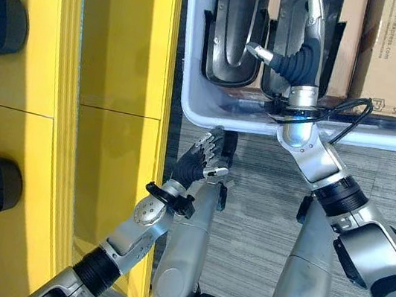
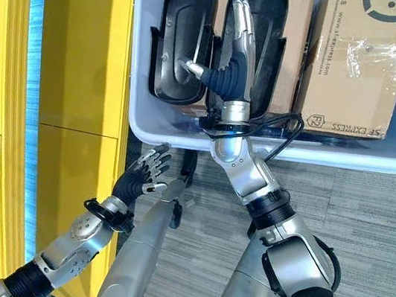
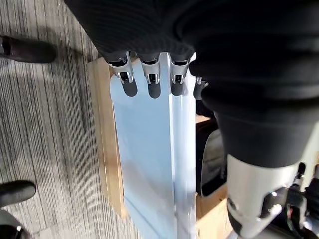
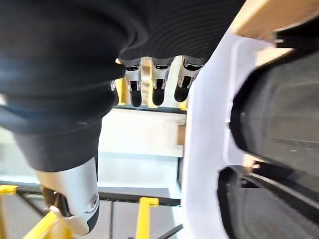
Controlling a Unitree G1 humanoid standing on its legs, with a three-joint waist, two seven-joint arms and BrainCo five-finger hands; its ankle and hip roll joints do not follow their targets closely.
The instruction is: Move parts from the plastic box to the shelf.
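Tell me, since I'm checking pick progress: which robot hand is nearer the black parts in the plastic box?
Right. The right robot hand reaches inside the plastic box, over the black parts; the left robot hand hangs outside, below the box's near wall.

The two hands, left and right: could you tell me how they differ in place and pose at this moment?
The right hand reaches into the plastic box, its fingers stretched straight over a black part; the left hand hangs outside the box, below its near rim, over the floor. The right hand's thumb points toward the left part; the left hand's fingers are spread open. Both hold nothing.
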